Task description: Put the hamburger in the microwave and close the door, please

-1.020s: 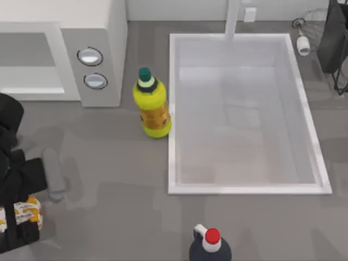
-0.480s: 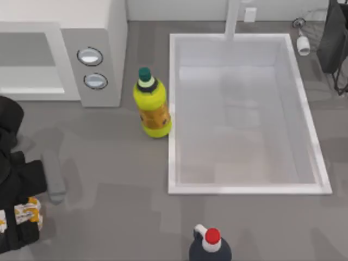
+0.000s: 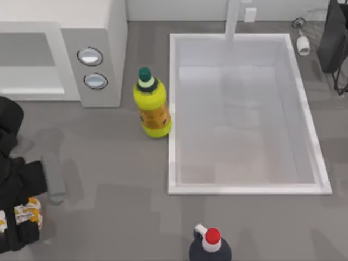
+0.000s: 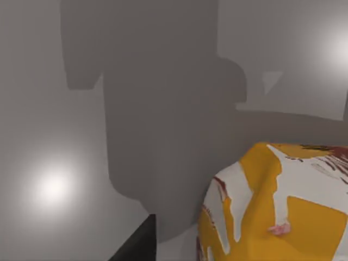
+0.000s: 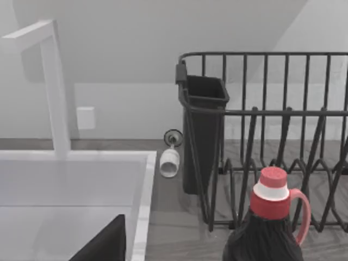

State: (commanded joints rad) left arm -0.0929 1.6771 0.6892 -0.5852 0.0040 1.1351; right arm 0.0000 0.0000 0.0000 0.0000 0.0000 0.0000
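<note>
Black jaws of the left gripper (image 3: 19, 215) were clamped on the hamburger (image 3: 24, 213) at the bench's near-left corner, and over the last second it had stayed practically still in front of the microwave (image 3: 100, 32), whose cavity stood open beyond. That suggested carrying had not yet begun. Rightward, yellow bottle (image 3: 152, 106) and sink (image 3: 244, 189) sat unmoved.

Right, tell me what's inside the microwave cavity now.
The microwave cavity, as far as the top view reaches, shows just bare grey floor and walls. Its left part runs out of frame, so that stays unseen. The hamburger sits in the left gripper, well in front.
</note>
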